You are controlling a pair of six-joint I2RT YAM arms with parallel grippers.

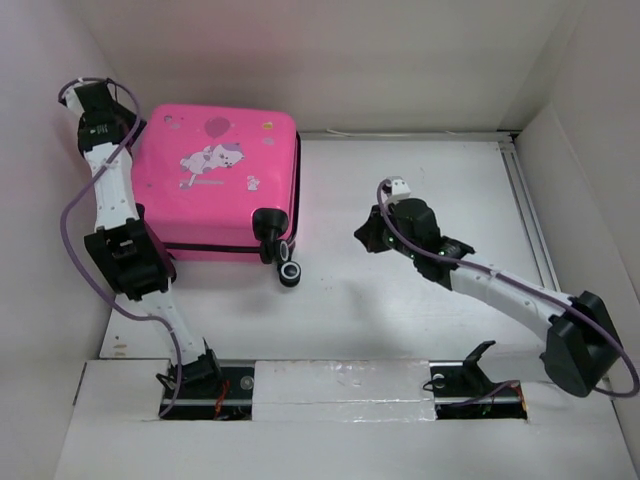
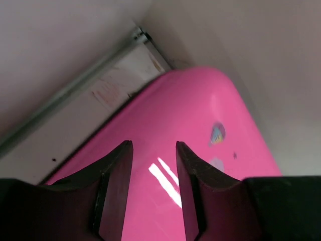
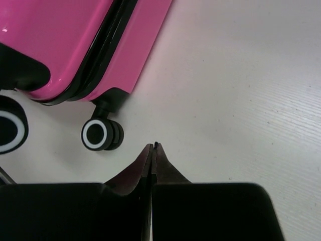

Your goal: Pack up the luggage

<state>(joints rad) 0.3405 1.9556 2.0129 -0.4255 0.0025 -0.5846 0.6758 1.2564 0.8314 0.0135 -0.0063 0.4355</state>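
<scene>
Luggage lies flat and shut on the table, its printed pink shell facing up. Its far side sits close to the back wall and its left side close to the left wall, so you have little room on those two sides. To the right of the luggage the white table surface runs bare out to a metal rail, and that is where you have room to move. The black zip seam is closed all along the edge you can see, so nothing of the inside or any contents shows. Two small black wheels stick out at the near right corner of the luggage, each with a white ring on its face. Your left gripper hangs above the luggage's far left corner with its fingers spread, the glossy shell showing between them, and whether it touches the shell cannot be told. Your right gripper is pressed together, holding nothing, over the bare table just to the right of the luggage's wheels.
</scene>
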